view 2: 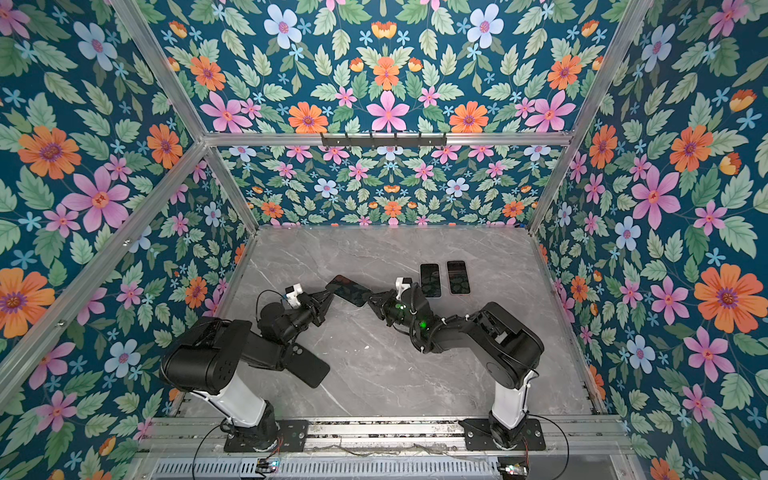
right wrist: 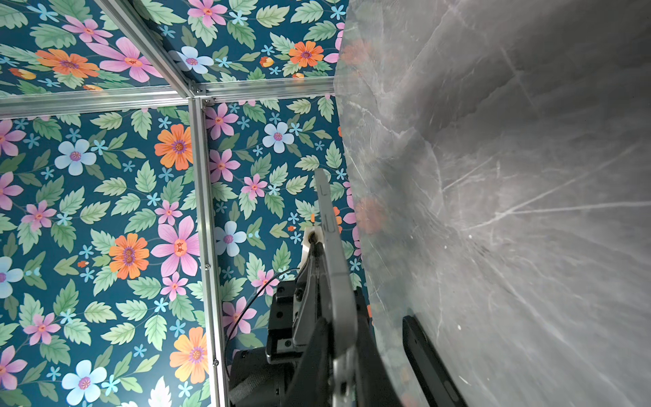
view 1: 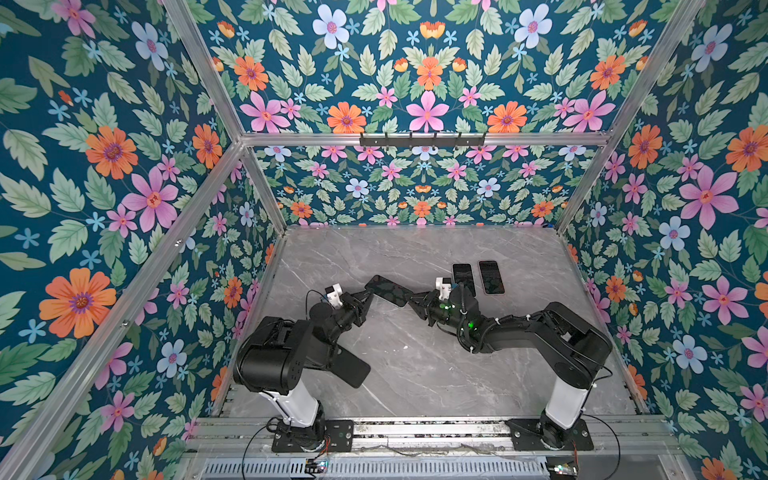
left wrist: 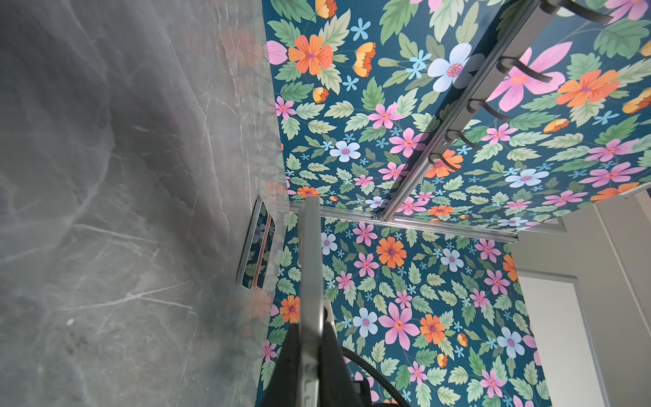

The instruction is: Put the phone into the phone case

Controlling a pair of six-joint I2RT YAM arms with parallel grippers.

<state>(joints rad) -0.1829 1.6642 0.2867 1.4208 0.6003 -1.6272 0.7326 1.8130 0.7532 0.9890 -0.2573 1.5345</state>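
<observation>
A dark phone (view 1: 386, 291) (view 2: 348, 291) hangs above the marble table (view 1: 415, 365), held at both ends. My left gripper (view 1: 368, 296) is shut on its left end, and my right gripper (view 1: 411, 302) is shut on its right end. The left wrist view shows the phone edge-on (left wrist: 310, 264) between the black fingers (left wrist: 289, 352). It is also edge-on (right wrist: 331, 253) in the right wrist view. The black phone case (view 1: 351, 368) (view 2: 307, 368) lies flat on the table at the front left, partly under my left arm. Its edge (right wrist: 429, 363) shows in the right wrist view.
Two other phones (view 1: 463, 277) (view 1: 491, 277) lie side by side on the table just behind my right wrist, also seen as a pair of phones (left wrist: 255, 246) from the left wrist. Floral walls and aluminium posts (view 1: 266, 195) enclose the table. A hook rail (view 1: 422, 139) runs along the back.
</observation>
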